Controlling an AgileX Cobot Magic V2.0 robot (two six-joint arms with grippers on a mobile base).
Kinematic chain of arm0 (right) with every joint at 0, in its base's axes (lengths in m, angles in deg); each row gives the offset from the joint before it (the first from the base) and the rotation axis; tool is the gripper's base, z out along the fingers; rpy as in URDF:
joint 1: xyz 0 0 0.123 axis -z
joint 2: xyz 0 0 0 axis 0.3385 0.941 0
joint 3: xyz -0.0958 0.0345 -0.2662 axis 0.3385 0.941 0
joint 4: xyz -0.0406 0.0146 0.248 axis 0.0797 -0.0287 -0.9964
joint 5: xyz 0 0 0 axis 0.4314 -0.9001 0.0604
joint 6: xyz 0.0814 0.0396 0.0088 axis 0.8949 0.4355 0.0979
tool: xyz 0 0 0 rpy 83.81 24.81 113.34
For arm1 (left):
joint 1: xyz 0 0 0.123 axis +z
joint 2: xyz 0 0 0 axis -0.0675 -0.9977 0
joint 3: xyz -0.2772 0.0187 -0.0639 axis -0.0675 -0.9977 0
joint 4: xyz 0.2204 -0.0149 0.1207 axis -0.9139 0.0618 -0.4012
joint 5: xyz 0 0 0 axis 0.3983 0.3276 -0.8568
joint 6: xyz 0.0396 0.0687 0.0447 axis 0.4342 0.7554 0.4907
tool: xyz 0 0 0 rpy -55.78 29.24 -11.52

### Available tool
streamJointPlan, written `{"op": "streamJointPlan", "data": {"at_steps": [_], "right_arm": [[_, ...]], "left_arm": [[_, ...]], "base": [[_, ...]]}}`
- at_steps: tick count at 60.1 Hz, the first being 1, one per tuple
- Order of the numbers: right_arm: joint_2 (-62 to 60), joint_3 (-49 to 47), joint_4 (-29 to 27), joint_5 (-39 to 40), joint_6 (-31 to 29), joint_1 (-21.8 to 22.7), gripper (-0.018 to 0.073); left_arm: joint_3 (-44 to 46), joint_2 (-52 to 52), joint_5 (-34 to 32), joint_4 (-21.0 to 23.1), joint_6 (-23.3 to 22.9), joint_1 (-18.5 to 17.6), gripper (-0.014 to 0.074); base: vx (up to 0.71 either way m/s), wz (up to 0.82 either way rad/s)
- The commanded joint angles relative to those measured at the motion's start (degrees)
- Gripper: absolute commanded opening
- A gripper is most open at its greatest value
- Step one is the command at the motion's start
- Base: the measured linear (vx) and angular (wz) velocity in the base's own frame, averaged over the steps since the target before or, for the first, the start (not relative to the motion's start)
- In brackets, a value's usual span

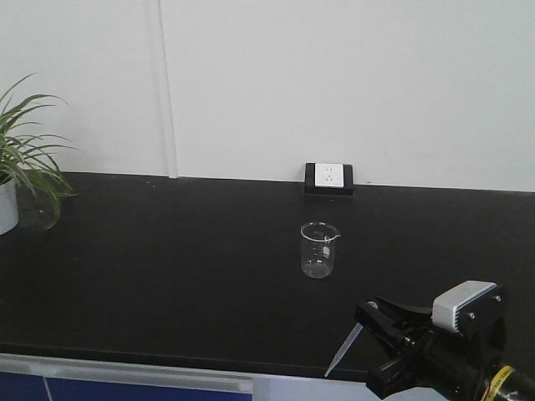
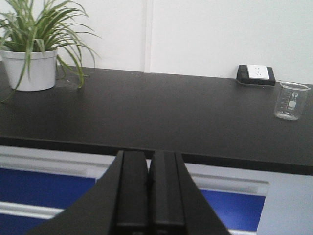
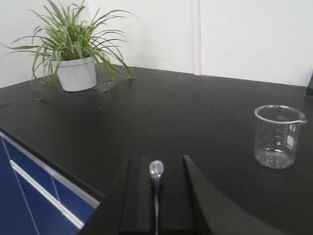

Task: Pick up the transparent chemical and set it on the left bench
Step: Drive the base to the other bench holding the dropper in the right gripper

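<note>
- Clear glass beaker (image 1: 318, 250) stands upright on black counter (image 1: 167, 267), just in front of white wall socket (image 1: 329, 178).
- Left fingers (image 2: 132, 191) pressed together.
- Right fingers (image 3: 139, 196) pinching clear plastic pipette (image 3: 156, 171), well apart from socket.

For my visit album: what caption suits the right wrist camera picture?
Right gripper pinching a clear dropper, facing a glass beaker and a potted plant on the black bench.

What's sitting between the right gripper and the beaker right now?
Nothing: only bare black benchtop separates the right gripper, which pinches a dropper, from the beaker, clearest in the right wrist view.
</note>
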Motion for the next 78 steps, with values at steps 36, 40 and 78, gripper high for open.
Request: {"op": "streamJointPlan", "data": {"at_steps": [36,40,78], "right_arm": [[-2.17,-1.14,-1.29,4.64,-0.37,0.23,-0.0007],[-2.17,-1.14,-1.23,4.64,-0.37,0.23,-0.0007],[-2.17,-1.14,-1.28,4.64,-0.3,0.23,-0.0007]], "left_arm": [[-0.93,1.1,-4.49,0.04,-0.45,-0.1,-0.0003],[-0.93,1.1,-4.49,0.04,-0.45,-0.1,-0.0003],[-0.93,1.1,-4.49,0.04,-0.45,-0.1,-0.0003]], "base": [[-0.23,0.44],[-0.14,0.77],[-0.05,1.01]]}}
